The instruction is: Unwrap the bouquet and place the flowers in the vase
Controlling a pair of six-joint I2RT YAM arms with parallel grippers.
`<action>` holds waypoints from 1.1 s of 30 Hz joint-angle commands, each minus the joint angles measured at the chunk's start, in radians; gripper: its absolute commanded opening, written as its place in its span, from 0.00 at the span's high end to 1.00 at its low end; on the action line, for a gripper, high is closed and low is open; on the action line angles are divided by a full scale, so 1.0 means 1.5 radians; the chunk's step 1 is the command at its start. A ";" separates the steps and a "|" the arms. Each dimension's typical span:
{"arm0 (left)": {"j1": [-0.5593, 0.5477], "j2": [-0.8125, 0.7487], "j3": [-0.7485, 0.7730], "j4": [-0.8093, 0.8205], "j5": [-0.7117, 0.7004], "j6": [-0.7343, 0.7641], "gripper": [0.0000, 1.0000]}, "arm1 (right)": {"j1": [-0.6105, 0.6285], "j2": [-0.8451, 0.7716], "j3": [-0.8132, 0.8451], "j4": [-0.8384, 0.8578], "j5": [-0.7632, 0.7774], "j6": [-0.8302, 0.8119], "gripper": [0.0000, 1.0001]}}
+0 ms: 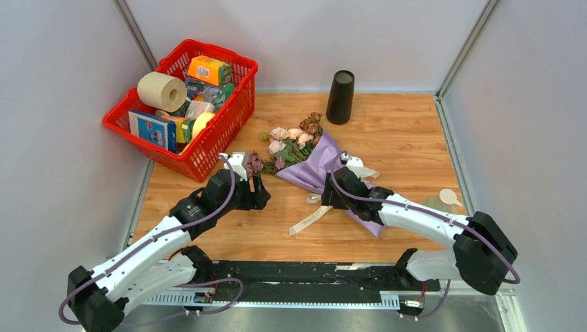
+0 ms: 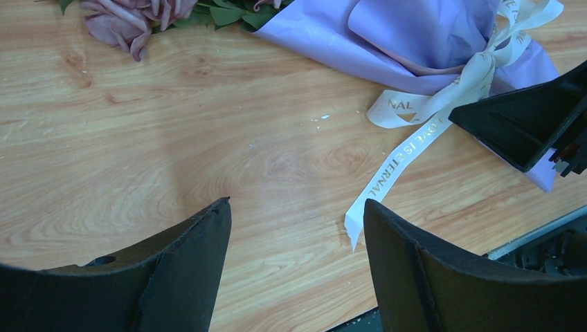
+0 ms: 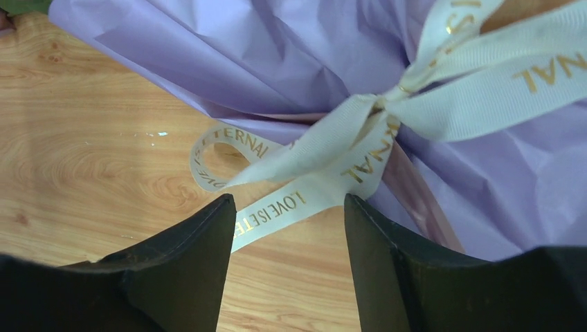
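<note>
While the bouquet (image 1: 315,164) lies still wrapped on the table (image 1: 408,131), its ribbon (image 3: 332,131) bow sits just ahead of the right gripper (image 3: 287,207), with one tail running through the gap. Fingers apart, nothing pinched. Left gripper (image 2: 297,207) spread wide, holding nothing, bouquet ahead to its right. Vase (image 1: 340,97) upright well beyond both, past the flowers (image 1: 291,138).
</note>
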 commanded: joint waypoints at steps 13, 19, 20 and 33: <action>-0.003 -0.032 -0.016 0.011 -0.008 -0.012 0.22 | 0.001 -0.109 -0.148 0.143 0.015 0.180 0.43; -0.003 -0.033 -0.017 0.009 -0.010 -0.015 0.23 | 0.002 -0.105 -0.196 0.241 -0.005 0.209 0.43; -0.003 -0.035 -0.016 0.008 -0.010 -0.015 0.23 | 0.001 -0.098 -0.197 0.245 -0.003 0.208 0.43; -0.003 -0.009 -0.017 0.044 0.011 -0.015 0.24 | 0.002 -0.037 -0.196 0.281 0.033 0.231 0.48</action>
